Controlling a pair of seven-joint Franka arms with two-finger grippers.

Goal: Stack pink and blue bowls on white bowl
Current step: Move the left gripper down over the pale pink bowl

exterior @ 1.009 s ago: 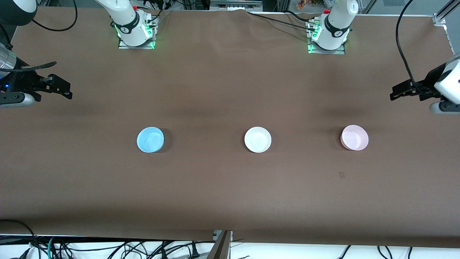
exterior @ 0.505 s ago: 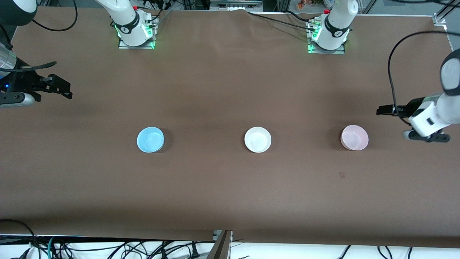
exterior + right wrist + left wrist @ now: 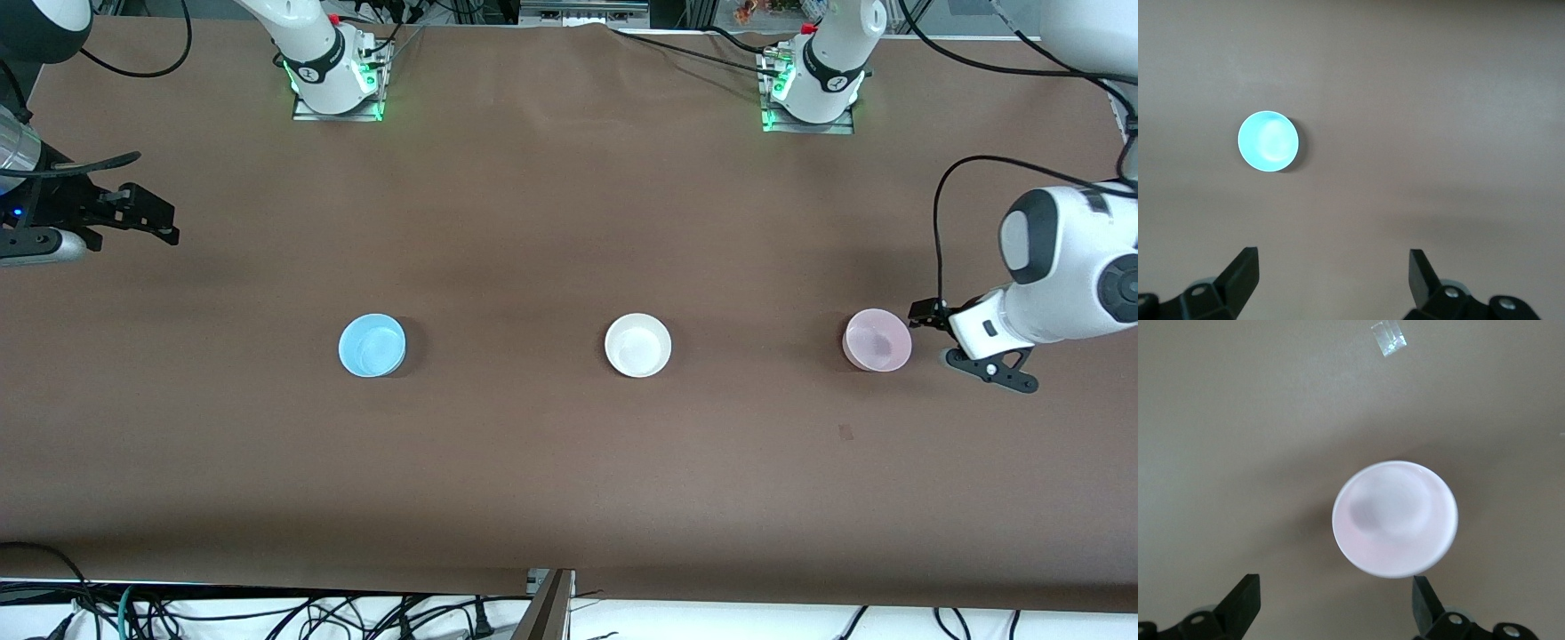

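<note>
Three bowls stand apart in a row across the table. The white bowl point(image 3: 637, 345) is in the middle, the blue bowl point(image 3: 372, 345) toward the right arm's end, the pink bowl point(image 3: 877, 340) toward the left arm's end. My left gripper point(image 3: 935, 335) hangs open over the cloth just beside the pink bowl, on the side toward the left arm's end. In the left wrist view the pink bowl point(image 3: 1395, 518) lies just ahead of the empty left gripper point(image 3: 1336, 597). My right gripper point(image 3: 167, 222) waits open over the right arm's end; its wrist view shows the blue bowl point(image 3: 1268, 141) well ahead of the gripper point(image 3: 1333, 270).
A brown cloth point(image 3: 569, 462) covers the table. A small piece of clear tape point(image 3: 845, 432) lies on it, nearer to the front camera than the pink bowl. Cables hang along the table's near edge point(image 3: 356, 613). The arm bases point(image 3: 333, 80) stand along the top.
The left arm has swung in from the table's end and come down beside the pink bowl. The right arm and the three bowls have not moved.
</note>
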